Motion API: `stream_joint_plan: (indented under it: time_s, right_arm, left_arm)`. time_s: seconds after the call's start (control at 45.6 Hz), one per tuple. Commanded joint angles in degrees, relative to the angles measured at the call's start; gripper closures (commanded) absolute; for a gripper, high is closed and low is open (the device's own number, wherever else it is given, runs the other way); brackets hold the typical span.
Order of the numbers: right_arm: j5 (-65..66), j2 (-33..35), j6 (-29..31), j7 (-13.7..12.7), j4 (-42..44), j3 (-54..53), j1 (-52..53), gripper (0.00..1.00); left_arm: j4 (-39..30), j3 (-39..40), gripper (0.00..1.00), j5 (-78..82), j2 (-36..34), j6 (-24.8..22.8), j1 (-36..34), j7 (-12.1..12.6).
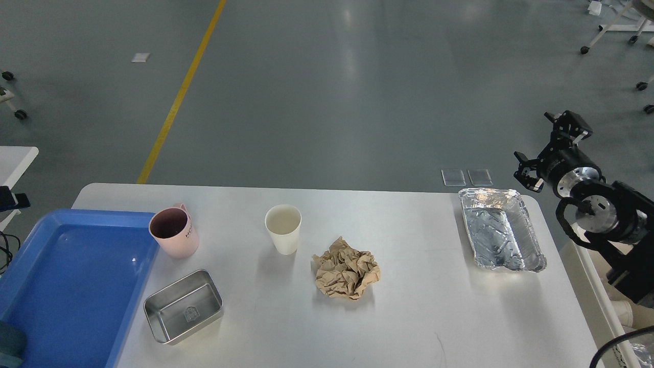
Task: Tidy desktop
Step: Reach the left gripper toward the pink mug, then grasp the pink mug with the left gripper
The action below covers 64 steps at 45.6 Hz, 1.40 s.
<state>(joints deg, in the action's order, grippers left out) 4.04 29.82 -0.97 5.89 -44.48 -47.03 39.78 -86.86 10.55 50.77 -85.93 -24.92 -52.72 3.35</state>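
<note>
One gripper shows clearly: the right gripper (549,145), off the right edge of the desktop (419,306) and above the floor, with its two fingers spread apart and nothing between them. The left gripper just shows at the left edge of the view. Nearest to the right gripper is the foil tray (501,229), at the desktop's far right corner, apart from the fingers. Toward the middle lies a wad of brown paper (346,275), and just beyond it to the left stands a white cup (283,228), upright. Farther left is a pink mug (174,232), upright, beside the blue tray (71,286) at the left edge. A steel tin (183,306) sits nearer the front, just right of the blue tray. The desktop fills the lower half of the view.
</note>
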Motion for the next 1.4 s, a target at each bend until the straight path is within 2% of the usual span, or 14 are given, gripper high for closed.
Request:
stream_joint_plan:
  time_s: [0.0, 0.132, 0.219, 0.768, 1.163, 1.382]
  right_arm:
    - [0.0, 0.0, 0.0, 0.0, 0.0, 0.0, 0.0, 0.00]
    - [0.0, -0.3, 0.2, 0.0, 0.0, 0.0, -0.1, 0.00]
    - [0.0, -0.7, 0.3, 0.0, 0.1, 0.0, -0.2, 0.00]
    - [0.0, -8.4, 0.7, 0.4, 0.1, -0.6, 0.0, 0.00]
    - [0.1, -8.6, 0.7, 0.5, 0.4, -0.3, 0.1, 0.00]
    - [0.1, -8.6, 0.4, 0.5, 0.4, -0.3, 0.1, 0.00]
  left_arm:
    - [2.1, -0.1, 0.00, 4.0, 7.2, 0.0, -0.6, 1.8]
    - [6.5, -0.3, 0.00, 4.2, 14.5, 0.2, -0.5, 5.2]
    - [10.6, -0.4, 0.00, 4.2, 19.6, 0.4, -0.2, 6.1]
    - [24.1, -1.3, 0.00, 4.5, 35.5, 2.1, 1.1, 6.1]
    - [37.9, -1.2, 0.00, 4.2, 46.7, 2.5, 2.4, 6.1]
    - [41.2, -1.3, 0.00, 4.2, 51.2, 4.2, 3.4, 6.1]
